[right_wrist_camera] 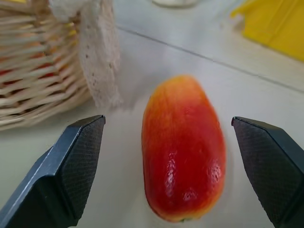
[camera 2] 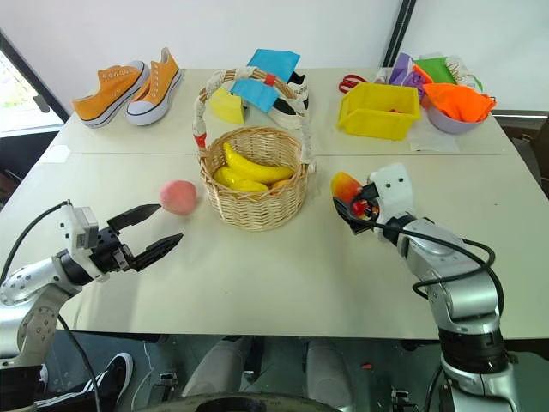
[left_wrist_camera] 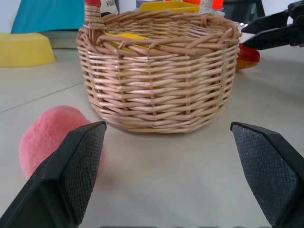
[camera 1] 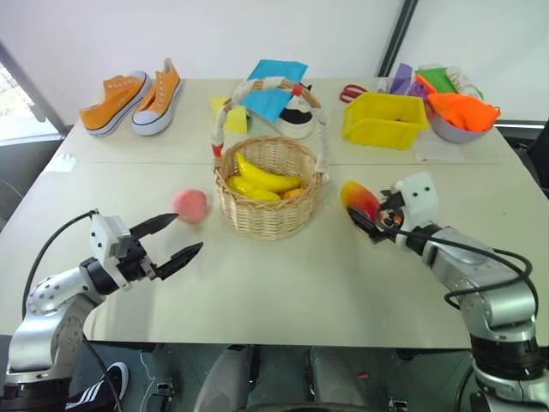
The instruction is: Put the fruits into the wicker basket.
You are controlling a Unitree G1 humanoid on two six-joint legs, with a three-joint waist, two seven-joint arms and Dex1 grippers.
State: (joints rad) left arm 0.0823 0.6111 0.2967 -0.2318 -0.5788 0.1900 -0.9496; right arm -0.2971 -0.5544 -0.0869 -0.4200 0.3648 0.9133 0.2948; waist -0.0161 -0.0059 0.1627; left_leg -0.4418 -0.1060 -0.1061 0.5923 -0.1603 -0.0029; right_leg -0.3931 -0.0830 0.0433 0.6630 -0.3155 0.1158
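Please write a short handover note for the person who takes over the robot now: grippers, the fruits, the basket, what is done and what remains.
Left gripper: open, empty, near the peach, not touching.
Right gripper: open, its fingers on either side of the mango, not closed on it.
Both fruits lie on the table, peach left of the wicker basket, mango right of it.
The basket holds bananas and an orange fruit.
Done: bananas and an orange fruit are in the basket.
Left: grasp both fruits and put them into the basket.

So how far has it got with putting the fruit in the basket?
Some is in: the wicker basket holds bananas and an orange fruit. The open right end effector brackets the mango, ungripped. The peach lies on the table beside the open left end effector.
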